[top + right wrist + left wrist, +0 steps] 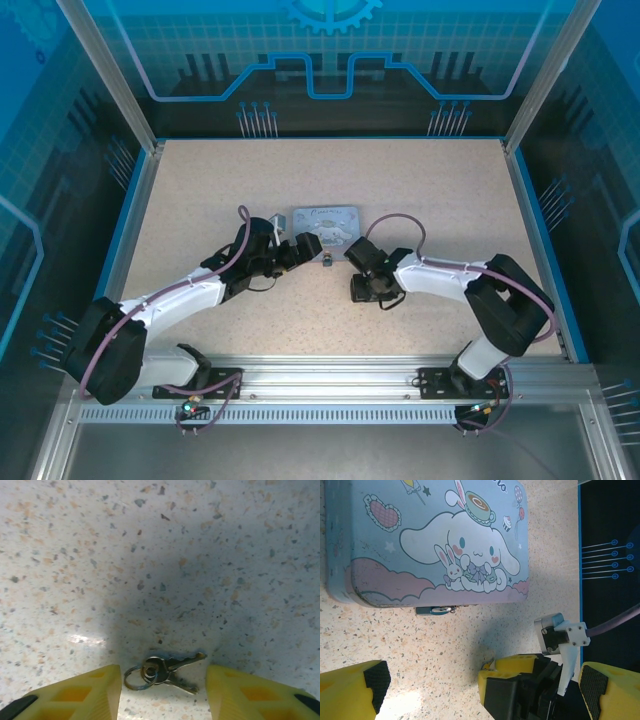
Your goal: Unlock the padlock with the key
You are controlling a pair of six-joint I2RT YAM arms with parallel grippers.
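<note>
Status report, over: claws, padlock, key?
Left claw open, near the small dark metal padlock at the pale blue cartoon tin edge. Right claw open, straddling the thin metal key on the speckled table, not gripping. Nothing blocks the key.

Speckled table [200, 190] bearing cartoon tin [435, 540], padlock [436, 610], ringed keys [167, 671].

Smooth, speckled stone-look counter [150, 555], faintly glossy. Thin bare-metal key [175, 671] with a dull shine, on a bright wire ring [133, 678]. Glossy printed tin [420, 540], painted metal. Shiny metal padlock [436, 610]. Matt yellow plastic right hand [162, 695], dark matt pads [306, 703].
</note>
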